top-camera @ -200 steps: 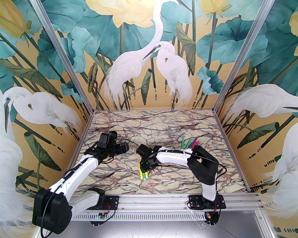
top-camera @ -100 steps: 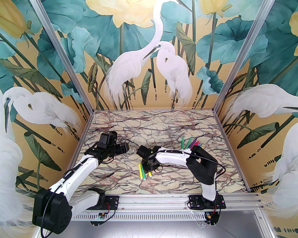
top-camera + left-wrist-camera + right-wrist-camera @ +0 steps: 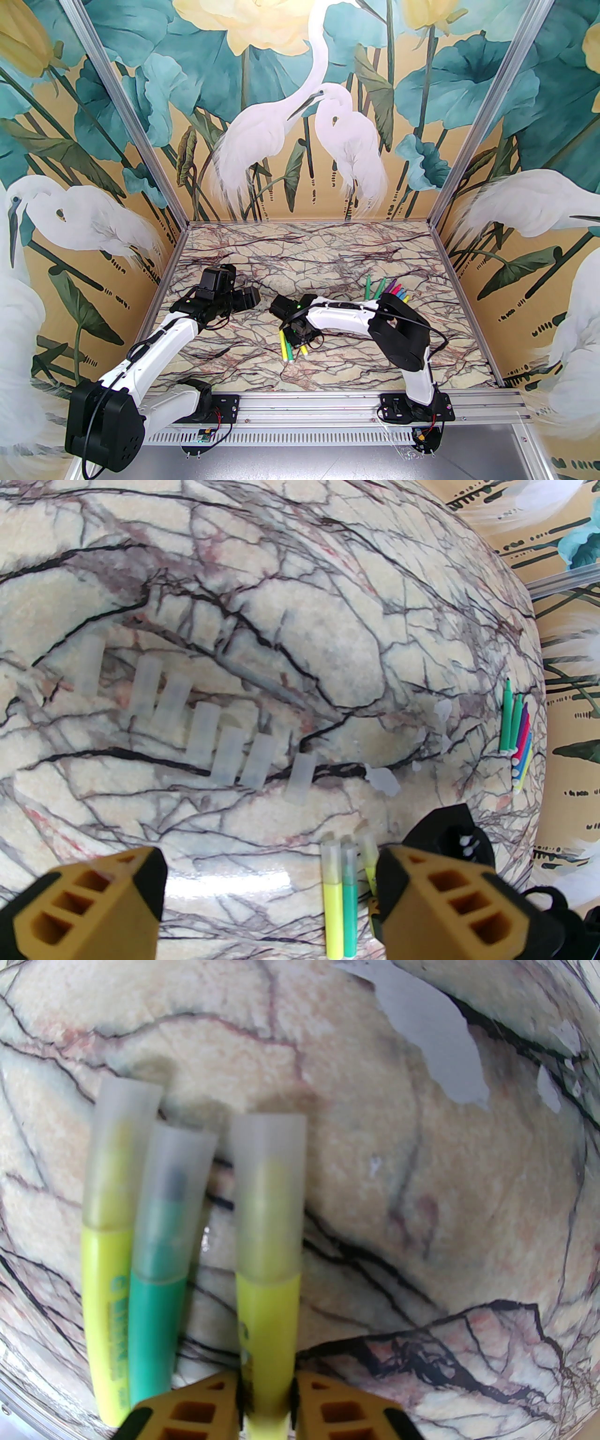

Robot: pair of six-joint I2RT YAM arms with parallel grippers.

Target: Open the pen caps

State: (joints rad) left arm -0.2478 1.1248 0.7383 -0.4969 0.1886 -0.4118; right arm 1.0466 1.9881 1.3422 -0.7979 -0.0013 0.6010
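Observation:
Three capped pens lie side by side near the table's middle (image 3: pixel 288 347). In the right wrist view they are a yellow pen (image 3: pixel 105 1297), a green pen (image 3: pixel 154 1325) and a second yellow pen (image 3: pixel 267 1325), each with a clear cap (image 3: pixel 268 1199) pointing away. My right gripper (image 3: pixel 267 1391) (image 3: pixel 300 335) is shut on the second yellow pen's barrel. My left gripper (image 3: pixel 267 902) (image 3: pixel 248 297) hovers open to the left of them, holding nothing. Several loose pen caps (image 3: pixel 201 728) lie in a slanted row on the marble.
A bunch of several uncapped pens (image 3: pixel 386 290) (image 3: pixel 515 733) lies at the back right, beside the right arm's elbow. Grey patches of worn surface (image 3: pixel 431 1039) mark the marble table (image 3: pixel 328 253). Patterned walls close in three sides.
My right gripper's fingers have closed in on the right-hand yellow pen, drawing it a little apart from the other two, and the wrist has drifted slightly left. The left arm has not moved.

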